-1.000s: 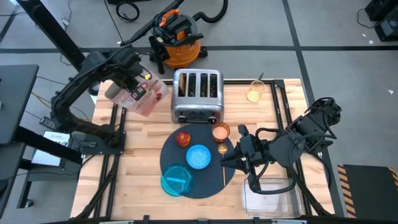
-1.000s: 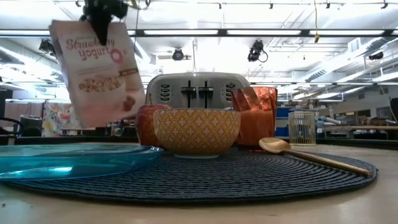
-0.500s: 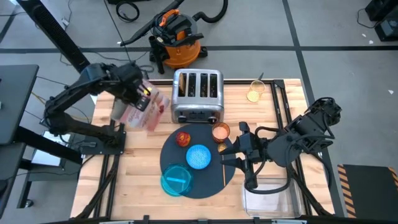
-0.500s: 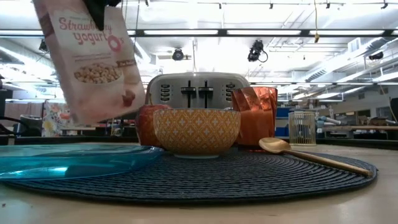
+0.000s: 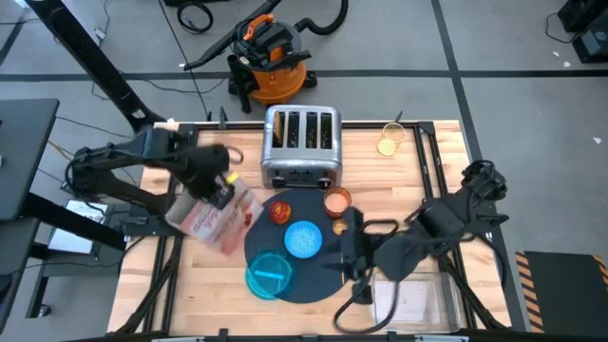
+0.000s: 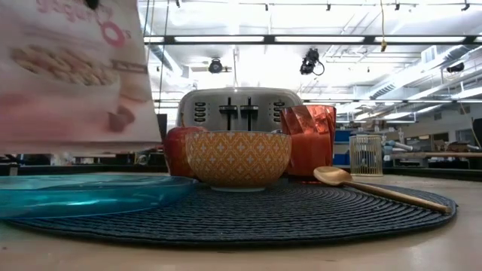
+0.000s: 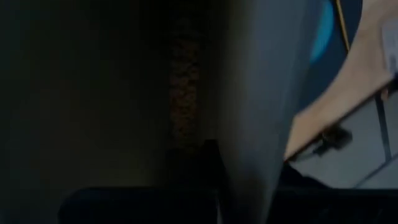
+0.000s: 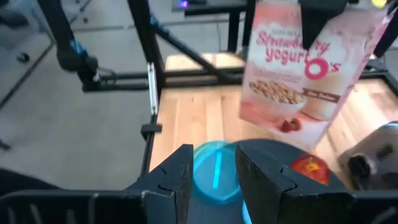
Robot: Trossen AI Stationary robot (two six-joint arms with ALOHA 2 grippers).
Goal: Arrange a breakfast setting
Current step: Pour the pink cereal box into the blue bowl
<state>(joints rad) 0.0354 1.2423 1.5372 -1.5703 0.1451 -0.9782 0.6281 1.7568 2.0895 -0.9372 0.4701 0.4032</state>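
Jaws: left gripper [image 5: 217, 182] was clenched on the top of the cereal box [image 5: 215, 217]; right gripper [image 5: 344, 249] had its fingers [image 8: 176, 180] slightly parted, grasping nothing.
Change, left: the box had travelled from beside the toaster [image 5: 301, 145] toward the front, now hanging just left of the mat [image 5: 328, 277], and filled far more of the low view than a second before.
Change, right: the gripper had swung from the mat's right edge to above its front right part.
Setting: plate [image 5: 269, 275] at the mat's front, bowl [image 5: 304, 238] in the middle, apple [image 5: 280, 211] and cup [image 5: 336, 201] behind; none had shifted.
Low view: spoon [image 6: 343, 178] lay on the mat, right of the bowl; the bowl's side was orange-patterned.
Right wrist: the box front, printed with strawberry yogurt lettering.
Left wrist: mostly dark, blocked by the box.
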